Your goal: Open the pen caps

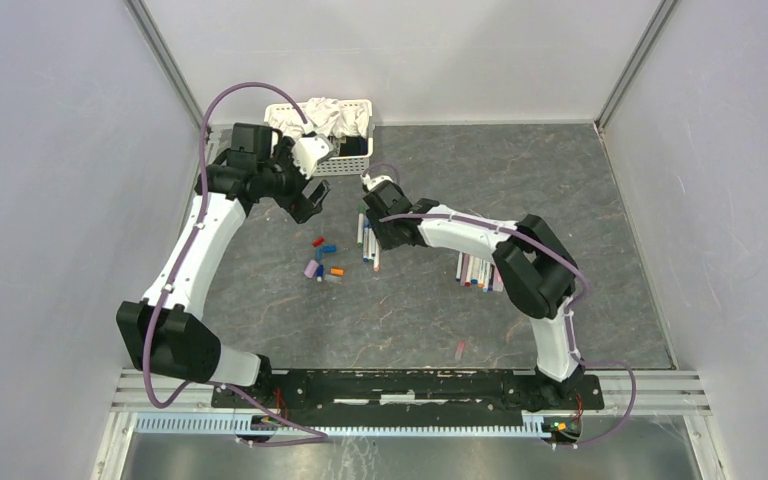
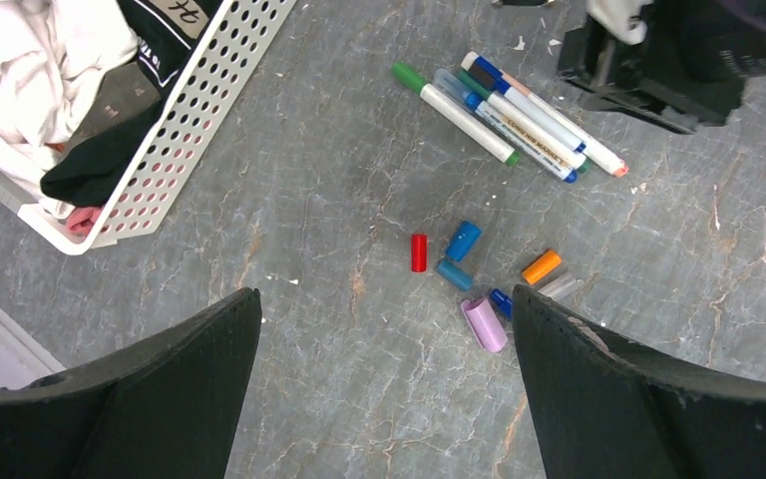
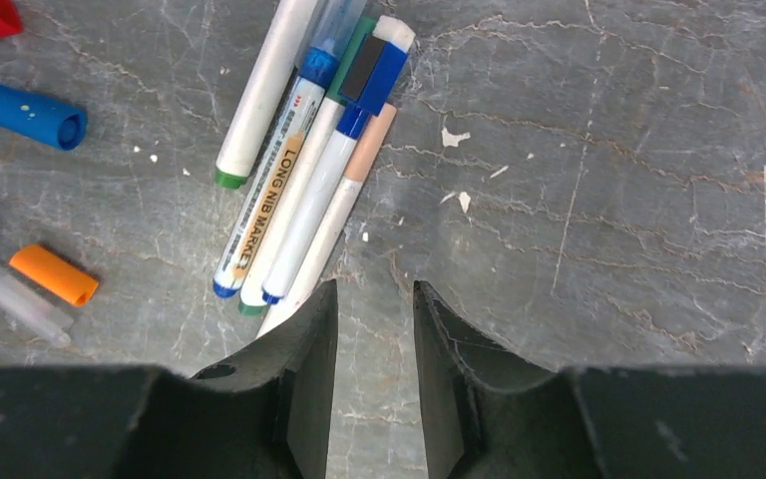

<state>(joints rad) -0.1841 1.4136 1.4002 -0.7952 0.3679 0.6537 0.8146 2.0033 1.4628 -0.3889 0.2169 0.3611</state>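
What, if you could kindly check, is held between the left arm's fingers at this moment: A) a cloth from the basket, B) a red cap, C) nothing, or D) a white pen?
C: in the left wrist view the left arm's fingers stand wide apart with only bare table between them, while the loose caps and the pens lie farther off, untouched.

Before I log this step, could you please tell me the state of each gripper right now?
Left gripper: open wide, holding nothing.
Right gripper: slightly open, holding nothing.
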